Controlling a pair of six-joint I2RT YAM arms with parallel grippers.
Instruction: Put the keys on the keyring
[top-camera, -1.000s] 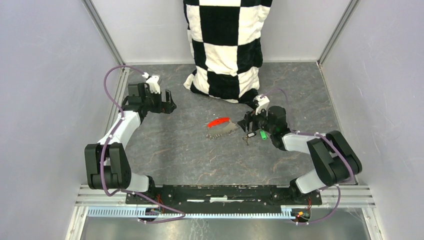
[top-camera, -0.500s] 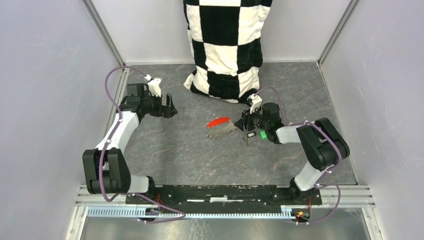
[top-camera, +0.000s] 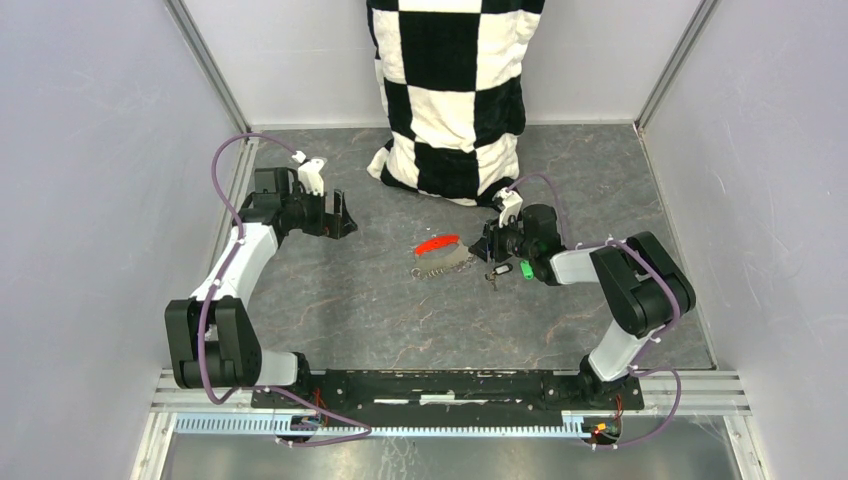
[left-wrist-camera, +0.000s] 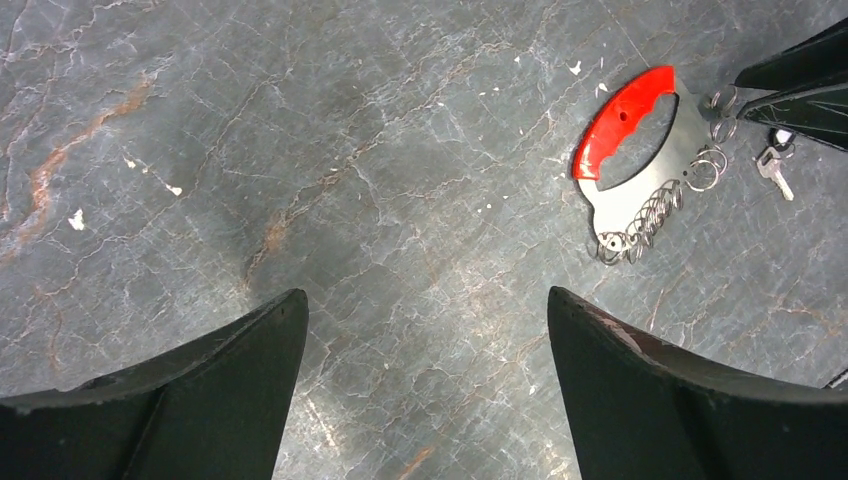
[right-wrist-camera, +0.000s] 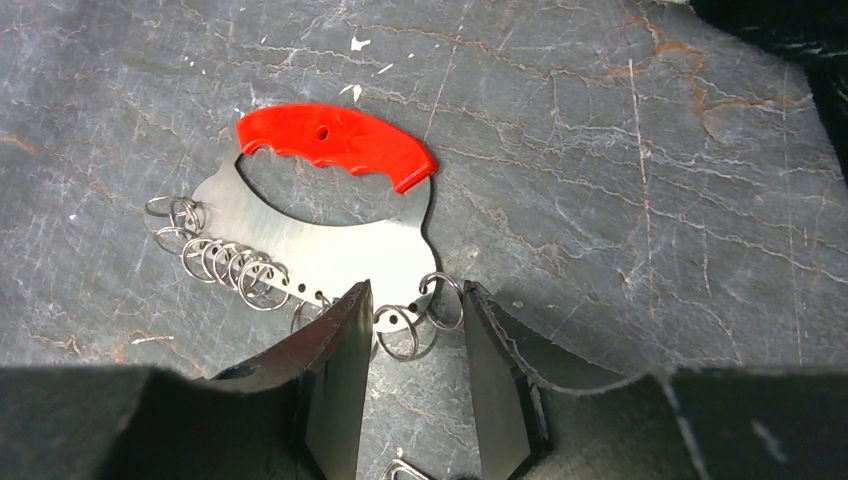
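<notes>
Fingers on the left gripper (top-camera: 335, 215) are spread wide, nothing held. The right gripper (top-camera: 490, 245) sits low over the table (top-camera: 350, 300); can't tell its opening from the top view. The keyring (top-camera: 441, 256), a flat steel plate with a red grip, is right at the right fingertips and well apart from the left ones. The black-tag key (top-camera: 500, 268) and green-tag key (top-camera: 525, 268) lie loose just beside the right gripper, on its near side, neither on the keyring. A checkered cloth (top-camera: 450, 90) stands beyond both grippers. Left wrist view: fingers (left-wrist-camera: 210, 390) far apart, and the left gripper (left-wrist-camera: 425, 305) has only bare table between them. The keyring (left-wrist-camera: 650, 195) is ahead and out past the right-hand finger, the right gripper (left-wrist-camera: 800, 85) at its far end. One bare key blade (left-wrist-camera: 775, 172) shows just past it; can't tell which key. Right wrist view: fingers (right-wrist-camera: 335, 380) open to a narrow gap. The right gripper (right-wrist-camera: 415, 310) straddles the two end rings (right-wrist-camera: 405, 335) of the keyring (right-wrist-camera: 330, 250); the rings are between the tips with no clear clamp on them. The red grip (right-wrist-camera: 335, 140) is ahead of the tips, and the row of split rings (right-wrist-camera: 225, 262) runs off to the left of the left-hand finger.
</notes>
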